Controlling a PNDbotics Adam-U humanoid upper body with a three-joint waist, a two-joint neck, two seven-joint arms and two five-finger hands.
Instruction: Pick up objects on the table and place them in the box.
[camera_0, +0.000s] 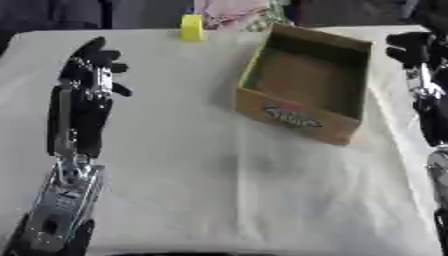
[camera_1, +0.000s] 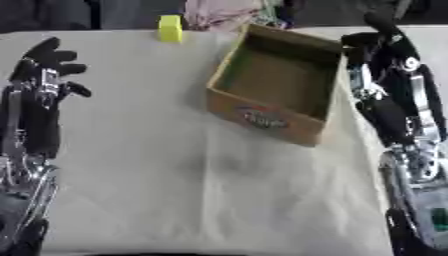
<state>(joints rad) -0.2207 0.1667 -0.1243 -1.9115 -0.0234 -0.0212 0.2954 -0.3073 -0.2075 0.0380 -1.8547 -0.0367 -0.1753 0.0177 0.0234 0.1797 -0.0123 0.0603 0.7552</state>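
A cardboard box (camera_0: 302, 85) sits open on the desk (camera_0: 219, 190), toward one o'clock from the middle of the white cloth, turned a little so that one corner points to the near side. Its front wall carries a printed label, and its inside looks bare, showing only brown floor and greenish inner walls. A small yellow block (camera_0: 192, 27) stands upright at the far edge of the desk, at about eleven o'clock, well apart from the box and just left of its far corner. Behind it, beyond the desk edge, lies some pinkish cloth (camera_0: 232, 12).

The left hand (camera_0: 92, 67) hangs at nine o'clock, raised over the cloth, fingers spread and nearly straight, thumb out to the side; it holds nothing. The yellow block lies beyond it, toward one o'clock from its fingertips.

The right hand (camera_1: 376, 47) is at about two o'clock, just beside the right wall of the box, fingers relaxed, nothing in its grasp.
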